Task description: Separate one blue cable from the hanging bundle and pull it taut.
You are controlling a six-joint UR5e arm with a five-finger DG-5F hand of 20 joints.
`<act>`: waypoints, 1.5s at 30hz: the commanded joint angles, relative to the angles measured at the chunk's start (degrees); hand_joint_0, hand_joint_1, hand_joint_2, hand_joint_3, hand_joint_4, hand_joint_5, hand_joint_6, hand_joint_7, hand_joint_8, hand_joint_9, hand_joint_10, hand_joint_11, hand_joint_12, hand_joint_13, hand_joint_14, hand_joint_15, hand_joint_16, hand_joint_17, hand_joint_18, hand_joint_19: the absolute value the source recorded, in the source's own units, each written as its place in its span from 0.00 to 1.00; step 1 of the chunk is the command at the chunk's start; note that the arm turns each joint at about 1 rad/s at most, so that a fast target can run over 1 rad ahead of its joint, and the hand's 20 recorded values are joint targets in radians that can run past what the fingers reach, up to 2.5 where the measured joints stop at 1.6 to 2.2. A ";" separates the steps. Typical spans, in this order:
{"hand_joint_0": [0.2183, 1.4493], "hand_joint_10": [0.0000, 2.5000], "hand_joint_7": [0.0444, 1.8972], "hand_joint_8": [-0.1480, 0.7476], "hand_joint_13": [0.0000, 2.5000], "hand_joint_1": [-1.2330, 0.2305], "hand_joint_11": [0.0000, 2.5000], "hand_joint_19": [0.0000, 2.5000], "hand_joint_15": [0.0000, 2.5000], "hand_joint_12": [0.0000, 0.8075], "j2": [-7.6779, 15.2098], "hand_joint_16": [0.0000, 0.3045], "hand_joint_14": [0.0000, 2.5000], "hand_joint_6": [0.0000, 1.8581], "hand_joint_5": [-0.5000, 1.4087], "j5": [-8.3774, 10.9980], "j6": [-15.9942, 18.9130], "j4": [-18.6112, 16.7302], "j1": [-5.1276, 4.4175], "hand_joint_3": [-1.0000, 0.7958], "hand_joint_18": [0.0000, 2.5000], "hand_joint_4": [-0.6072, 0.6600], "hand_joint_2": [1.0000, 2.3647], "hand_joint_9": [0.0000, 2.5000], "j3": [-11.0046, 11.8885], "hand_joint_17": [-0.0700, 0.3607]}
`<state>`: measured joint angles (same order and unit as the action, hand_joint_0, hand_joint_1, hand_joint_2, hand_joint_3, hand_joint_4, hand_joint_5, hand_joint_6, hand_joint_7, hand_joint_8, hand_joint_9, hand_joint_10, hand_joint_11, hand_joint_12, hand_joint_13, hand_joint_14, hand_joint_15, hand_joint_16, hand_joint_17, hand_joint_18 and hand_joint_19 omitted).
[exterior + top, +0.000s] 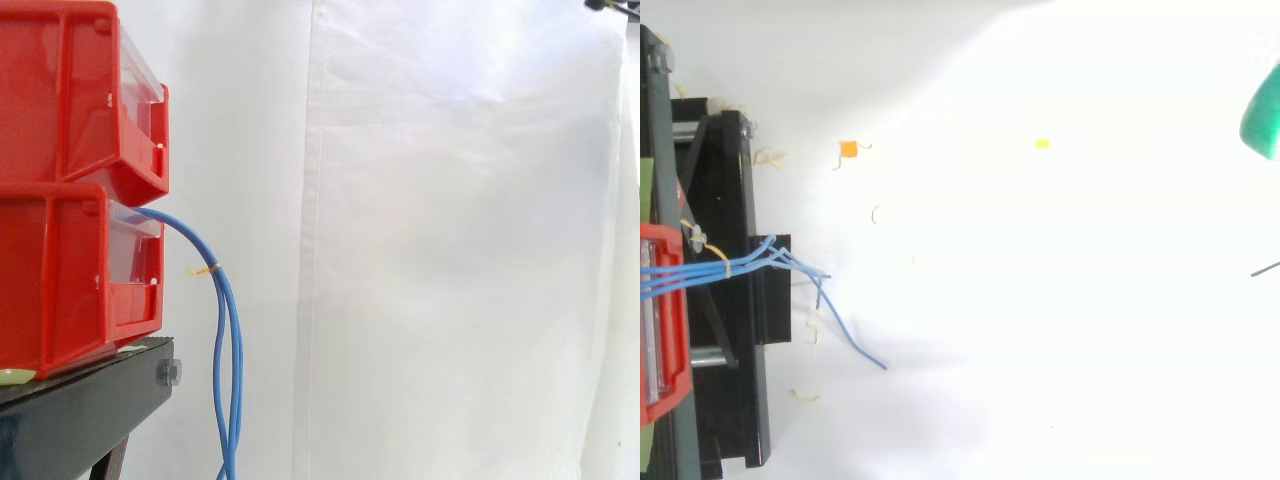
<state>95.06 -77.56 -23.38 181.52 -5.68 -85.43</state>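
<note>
The hand (1265, 115) shows as a green glow at the top view's 2 o'clock edge; whether it is apart or together cannot be told. Well apart at 9 o'clock, the blue cables (205, 254) hang, tied in a bundle, from the lower red bin (60, 280) on the black stand (70, 420).

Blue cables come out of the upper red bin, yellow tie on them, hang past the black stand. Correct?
Not quite. The side view shows the blue cables leaving the lower red bin, not the upper red bin. The rest holds: a yellow tie is on them and they hang past the black stand.
</note>
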 commanded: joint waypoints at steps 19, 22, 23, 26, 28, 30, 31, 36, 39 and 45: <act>0.09 0.00 0.30 0.61 0.67 0.52 0.06 0.10 0.17 0.51 11.12 0.23 0.01 0.27 0.15 -3.92 -9.40 -11.89 3.13 0.28 0.77 0.65 0.00 0.60 0.00 0.53; 0.09 0.00 0.30 0.61 0.66 0.52 0.06 0.10 0.17 0.52 12.35 0.23 0.01 0.27 0.15 -3.92 -10.28 -15.67 3.21 0.28 0.77 0.64 0.00 0.60 0.00 0.53; 0.09 0.00 0.30 0.61 0.66 0.52 0.06 0.10 0.17 0.52 12.79 0.23 0.01 0.27 0.15 -4.00 -10.28 -16.11 3.21 0.28 0.77 0.64 0.00 0.60 0.09 0.53; 0.09 0.00 0.30 0.61 0.66 0.52 0.06 0.10 0.17 0.51 14.98 0.23 0.01 0.27 0.15 -4.09 -10.02 -17.70 3.48 0.28 0.76 0.64 0.00 0.59 0.79 0.53; 0.09 0.00 0.30 0.60 0.65 0.52 0.06 0.10 0.17 0.52 17.97 0.23 0.01 0.27 0.15 -4.97 -9.58 -18.05 4.36 0.28 0.76 0.64 0.00 0.59 2.38 0.53; 0.09 0.00 0.30 0.58 0.65 0.52 0.07 0.09 0.17 0.52 22.81 0.23 0.01 0.27 0.15 -8.57 -7.29 -19.19 5.24 0.28 0.75 0.64 0.00 0.59 4.57 0.53; 0.09 0.00 0.30 0.58 0.65 0.52 0.07 0.09 0.17 0.52 24.04 0.24 0.01 0.27 0.15 -9.45 -6.77 -19.72 5.32 0.28 0.75 0.64 0.00 0.59 5.54 0.54; 0.09 0.00 0.30 0.58 0.65 0.52 0.08 0.09 0.17 0.53 29.13 0.24 0.01 0.27 0.16 -12.44 -5.71 -20.07 5.94 0.28 0.75 0.63 0.00 0.59 12.31 0.54; 0.09 0.00 0.30 0.58 0.65 0.52 0.07 0.09 0.17 0.52 31.77 0.24 0.01 0.27 0.16 -13.41 -5.71 -19.37 6.03 0.28 0.74 0.63 0.00 0.59 16.17 0.54; 0.09 0.00 0.30 0.58 0.65 0.52 0.08 0.09 0.17 0.52 33.44 0.24 0.01 0.27 0.16 -13.67 -5.71 -19.63 5.59 0.28 0.74 0.63 0.00 0.59 18.55 0.54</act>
<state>128.03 -91.29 -29.11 161.91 0.15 -67.63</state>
